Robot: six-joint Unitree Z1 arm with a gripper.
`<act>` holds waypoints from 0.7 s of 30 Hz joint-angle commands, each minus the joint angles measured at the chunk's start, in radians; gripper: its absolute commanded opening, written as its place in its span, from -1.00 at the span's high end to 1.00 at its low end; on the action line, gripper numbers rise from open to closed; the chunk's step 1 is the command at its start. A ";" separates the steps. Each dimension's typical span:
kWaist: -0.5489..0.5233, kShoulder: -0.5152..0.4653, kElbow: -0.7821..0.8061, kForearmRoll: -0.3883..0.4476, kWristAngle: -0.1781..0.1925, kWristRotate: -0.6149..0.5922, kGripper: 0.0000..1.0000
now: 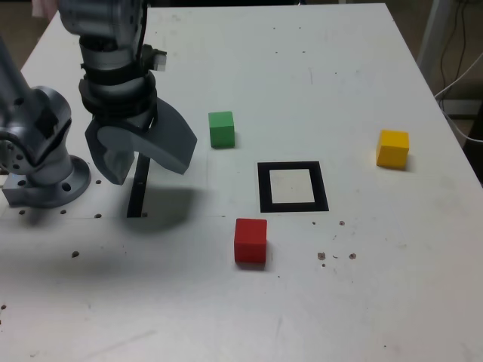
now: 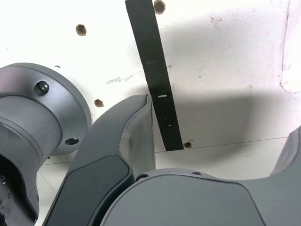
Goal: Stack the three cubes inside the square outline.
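Green cube (image 1: 221, 128) sitting just right of the gripper (image 1: 143, 162) in the exterior view; jaws gaping wide, holding nothing.

Green cube (image 1: 221, 129): we record a plain matte green, no pattern.
Red cube (image 1: 250, 240): we note a solid red, its front face darker in shade.
Yellow cube (image 1: 393, 148): we list a uniform yellow, unmarked.
Square outline (image 1: 293, 186): we see a thick black frame around a white centre.
Strip (image 2: 155, 75): we enter it as plain black with a few tiny pale flecks.
Counter (image 1: 377, 286): we find it white, speckled with small dark spots and holes.
Gripper (image 1: 143, 154): we log dark grey throughout.
Arm base (image 1: 45, 177): we catalogue it as silver-grey metal.
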 commanded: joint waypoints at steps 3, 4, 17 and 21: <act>0.000 -0.002 -0.010 0.013 -0.005 -0.002 -0.99; 0.000 -0.001 -0.013 0.019 -0.007 -0.002 -0.99; -0.076 0.018 -0.198 0.189 -0.051 -0.076 -0.98; -0.187 0.052 -0.310 0.236 -0.051 -0.175 -0.99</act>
